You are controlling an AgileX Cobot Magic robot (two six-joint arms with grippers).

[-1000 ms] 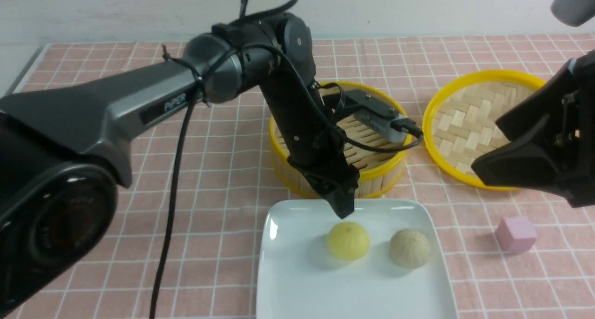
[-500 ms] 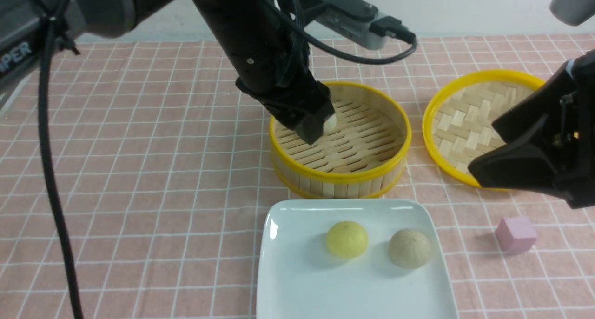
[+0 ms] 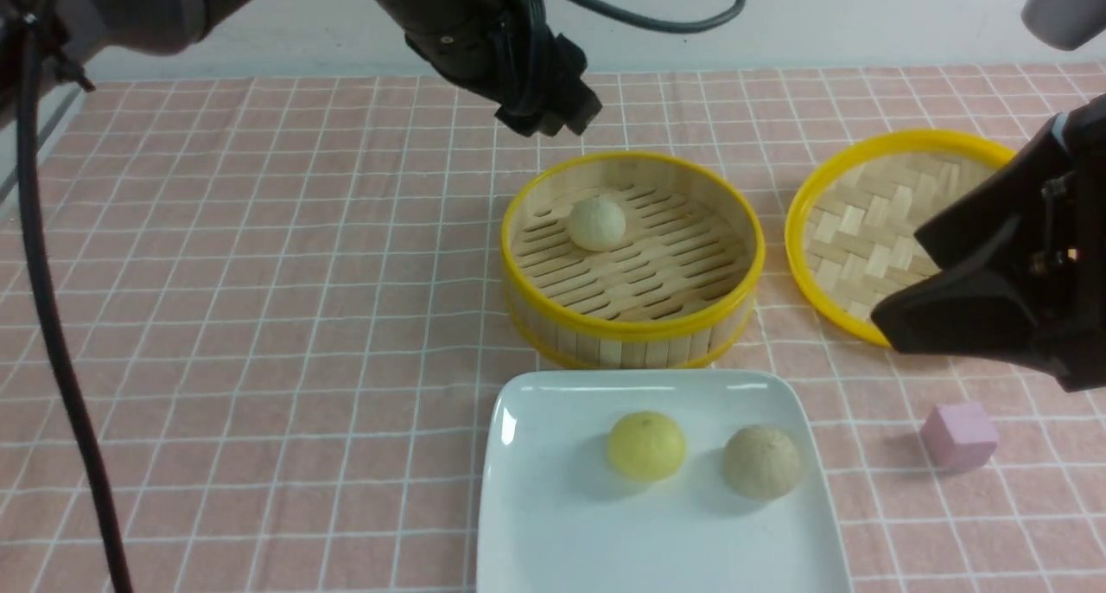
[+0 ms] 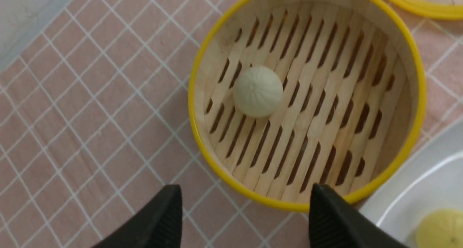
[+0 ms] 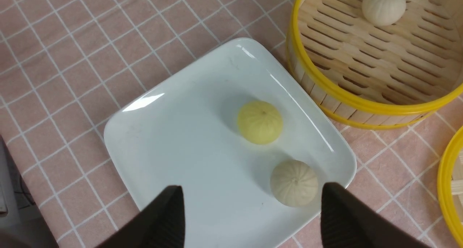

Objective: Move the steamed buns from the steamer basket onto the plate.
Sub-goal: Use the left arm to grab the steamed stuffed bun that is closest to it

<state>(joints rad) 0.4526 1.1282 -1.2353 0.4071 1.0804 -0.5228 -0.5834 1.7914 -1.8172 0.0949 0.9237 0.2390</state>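
My left black gripper (image 4: 246, 208) and right black gripper (image 5: 253, 212) both gape empty, and descending off-centre could roll that pale pleated bun (image 3: 596, 223) against the bamboo basket's yellow rim (image 3: 635, 327).

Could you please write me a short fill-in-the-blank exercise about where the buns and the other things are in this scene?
1. The bun still to be moved sits inside the round bamboo ____.
2. On the plate, the bun nearer the robot's left side is ____ in colour.
3. The left end effector has its two fingers standing ____, with nothing between them.
4. The small cube on the tiled surface is ____ in colour.

Missing words: basket; yellow; apart; pink.
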